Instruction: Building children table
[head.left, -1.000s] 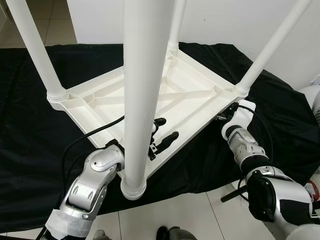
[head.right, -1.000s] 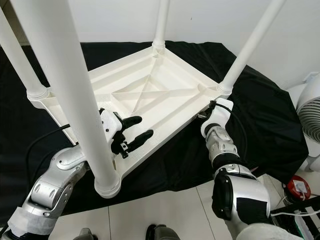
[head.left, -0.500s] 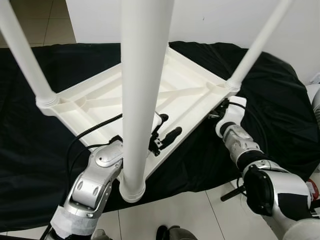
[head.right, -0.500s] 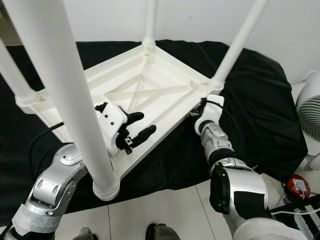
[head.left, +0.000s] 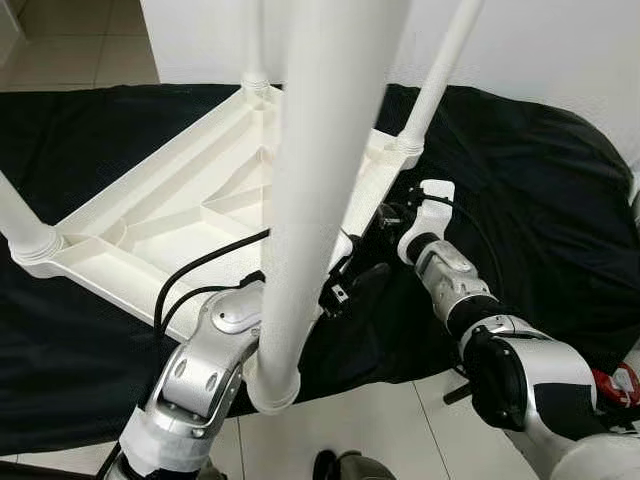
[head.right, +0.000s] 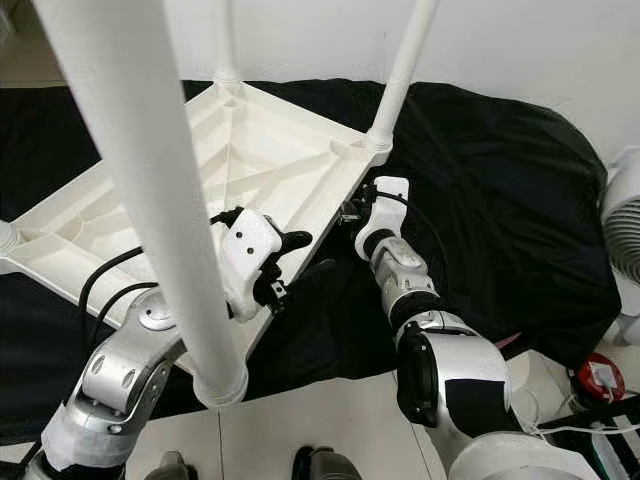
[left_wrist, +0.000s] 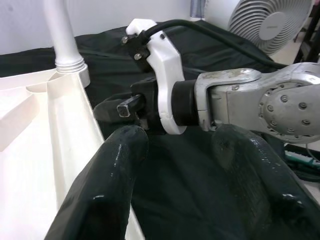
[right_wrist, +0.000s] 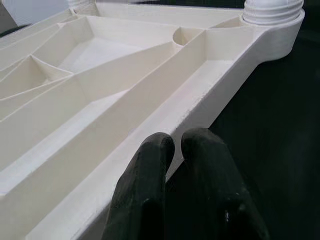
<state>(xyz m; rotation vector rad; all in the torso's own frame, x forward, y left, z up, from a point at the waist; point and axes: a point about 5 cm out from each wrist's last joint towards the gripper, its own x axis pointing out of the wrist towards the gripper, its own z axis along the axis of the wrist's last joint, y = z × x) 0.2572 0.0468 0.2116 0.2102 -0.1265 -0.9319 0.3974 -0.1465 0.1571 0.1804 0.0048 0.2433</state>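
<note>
Near leg (head.left: 320, 190) is standing right in front of left gripper (head.right: 295, 265), blocking the view and reach from above. Tabletop (head.left: 170, 215) rim is crowding right gripper (right_wrist: 172, 145). Black cloth (head.left: 540, 190) beyond right arm (head.left: 470, 300) is lying open, leaving passing room.

Table (head.right: 270, 160) now rotated in frame: near-right corner with its leg (head.right: 400, 70) swung from right of centre up to upper centre. Left hand (head.right: 300, 255) nearly still as the table turned under it, from over the ribbed underside to the table's right edge, fingers spread past the rim. Right hand (right_wrist: 172, 150) followed the edge, fingertips together against it.
</note>
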